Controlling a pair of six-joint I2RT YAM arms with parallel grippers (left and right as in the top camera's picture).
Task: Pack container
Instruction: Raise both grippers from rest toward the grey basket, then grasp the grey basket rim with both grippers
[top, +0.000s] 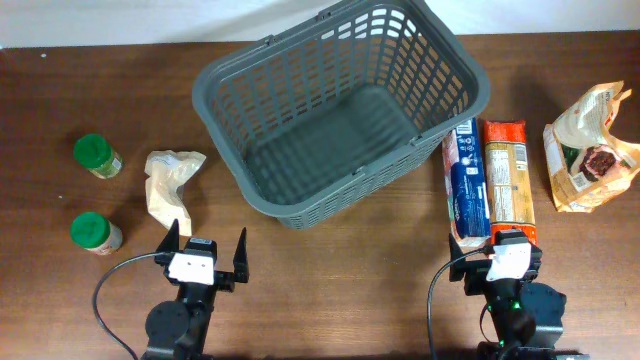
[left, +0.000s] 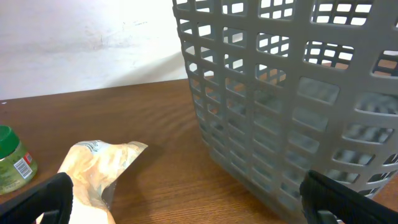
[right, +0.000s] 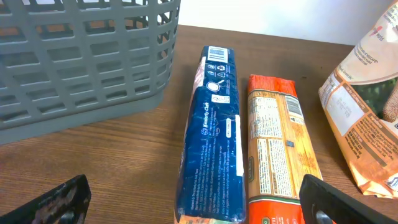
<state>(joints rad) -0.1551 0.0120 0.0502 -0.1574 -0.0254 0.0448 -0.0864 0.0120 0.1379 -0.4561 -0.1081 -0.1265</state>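
The large dark grey basket (top: 340, 110) stands empty at the table's middle back; its lattice wall fills the right of the left wrist view (left: 292, 99) and the upper left of the right wrist view (right: 81, 56). My left gripper (top: 204, 255) is open and empty near the front edge, with a crumpled pale bag (top: 170, 185) just ahead on its left (left: 99, 171). My right gripper (top: 497, 250) is open and empty, right in front of a blue packet (top: 467, 185) (right: 211, 137) and an orange packet (top: 507, 170) (right: 277, 143) that lie side by side.
Two green-lidded jars (top: 97, 155) (top: 95, 232) stand at the left; one shows in the left wrist view (left: 12, 158). A tan printed bag (top: 590, 150) (right: 367, 112) lies at the far right. A white wall runs behind the table.
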